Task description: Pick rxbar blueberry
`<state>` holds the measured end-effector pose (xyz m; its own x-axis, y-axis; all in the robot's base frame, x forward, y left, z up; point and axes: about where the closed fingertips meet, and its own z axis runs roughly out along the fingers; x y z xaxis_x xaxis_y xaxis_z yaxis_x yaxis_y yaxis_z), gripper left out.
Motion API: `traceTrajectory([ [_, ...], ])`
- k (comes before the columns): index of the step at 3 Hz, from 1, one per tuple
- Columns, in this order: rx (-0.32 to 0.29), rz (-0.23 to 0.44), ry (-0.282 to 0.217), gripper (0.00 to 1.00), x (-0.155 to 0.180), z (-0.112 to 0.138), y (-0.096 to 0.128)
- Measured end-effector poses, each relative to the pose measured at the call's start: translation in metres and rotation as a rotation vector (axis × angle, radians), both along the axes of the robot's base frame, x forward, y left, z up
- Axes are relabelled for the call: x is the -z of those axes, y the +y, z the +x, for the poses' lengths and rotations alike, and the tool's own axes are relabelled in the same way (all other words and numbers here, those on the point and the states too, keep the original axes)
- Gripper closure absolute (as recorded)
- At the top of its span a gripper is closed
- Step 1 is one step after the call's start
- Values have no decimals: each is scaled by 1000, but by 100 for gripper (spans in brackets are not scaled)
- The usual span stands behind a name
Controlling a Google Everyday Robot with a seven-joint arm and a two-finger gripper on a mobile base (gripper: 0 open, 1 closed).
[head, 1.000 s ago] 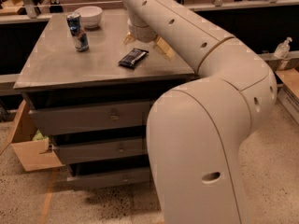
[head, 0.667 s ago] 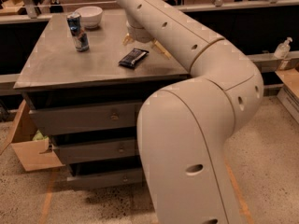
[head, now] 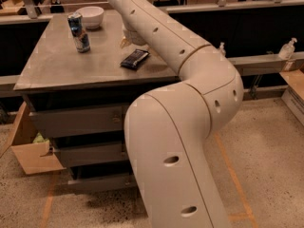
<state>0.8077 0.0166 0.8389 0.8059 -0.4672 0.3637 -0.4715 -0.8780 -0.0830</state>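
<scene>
The rxbar blueberry (head: pixel 135 59) is a flat dark navy bar with white lettering. It lies on the grey table top (head: pixel 61 65), near the right front edge. My gripper (head: pixel 127 38) hangs just behind and slightly left of the bar, close above the table, and is mostly hidden by my own arm (head: pixel 161 32). The arm sweeps in from the lower right and covers the table's right edge.
An upright blue and silver drink can (head: pixel 79 32) stands at the back left of the table, with a white bowl (head: pixel 90 16) behind it. An open cardboard box (head: pixel 33 156) sits on the floor at the left. Pump bottles (head: pixel 287 49) stand on a ledge at the right.
My arm's elbow and lower body have swung left and a little farther away in the view. The gripper stays near the bar. The bar, can and bowl have not moved on the table.
</scene>
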Motion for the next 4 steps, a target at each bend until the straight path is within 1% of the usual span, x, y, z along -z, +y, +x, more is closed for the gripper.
traceTrajectory([
  [1,-14,-4,-1,18,5,4,8],
  [2,-35,-25,6,40,11,5,13],
  [4,-39,-30,9,87,1,5,13],
])
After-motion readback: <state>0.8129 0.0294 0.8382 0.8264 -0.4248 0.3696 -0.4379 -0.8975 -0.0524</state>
